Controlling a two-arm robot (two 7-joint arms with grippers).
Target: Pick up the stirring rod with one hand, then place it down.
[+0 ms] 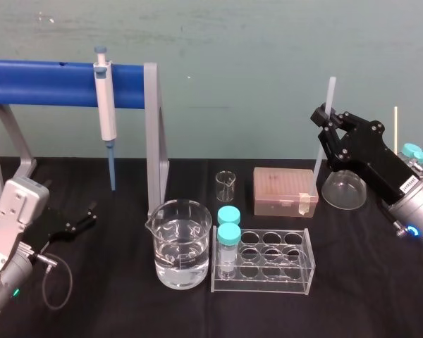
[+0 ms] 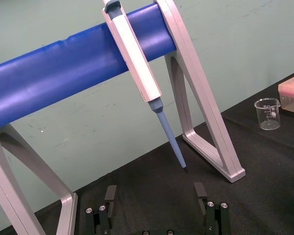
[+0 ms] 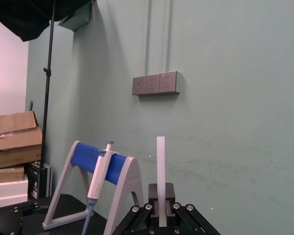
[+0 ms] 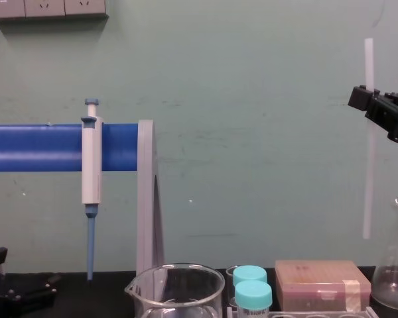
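1. Right arm. I read the right gripper [image 1: 329, 128] as raised at the right of the workspace, its jaws pinching the stirring rod [image 4: 367, 165].
   - The chest view gives the rod's whole length. It is upright and clear of the table, clamped in its upper part, with the lower end in the air just left of the conical flask [image 1: 344, 189].
   - In the head view the gripper body covers the rod's middle, and the rod appears as one piece above the jaws and one below.
   - The right wrist view looks along the jaws. There the rod rises straight from between the two fingers [image 3: 167, 192], which are closed against it.

2. Left arm. The left gripper [image 2: 155, 196] sits low at the left of the black table [image 1: 352, 296], near the foot of the pipette stand [image 1: 152, 141].
   - The left wrist view shows its fingers spread wide with nothing between them, which the head view does not make clear.
   - Ahead of the fingers, the pipette [image 2: 137, 58] hangs from the stand's blue bar.

3. Table centre, head view: a large beaker [image 1: 182, 243] of clear liquid, a small beaker [image 1: 225, 184], a tip box [image 1: 285, 190] and a tube rack [image 1: 296, 262] holding two capped vials [image 1: 228, 232].
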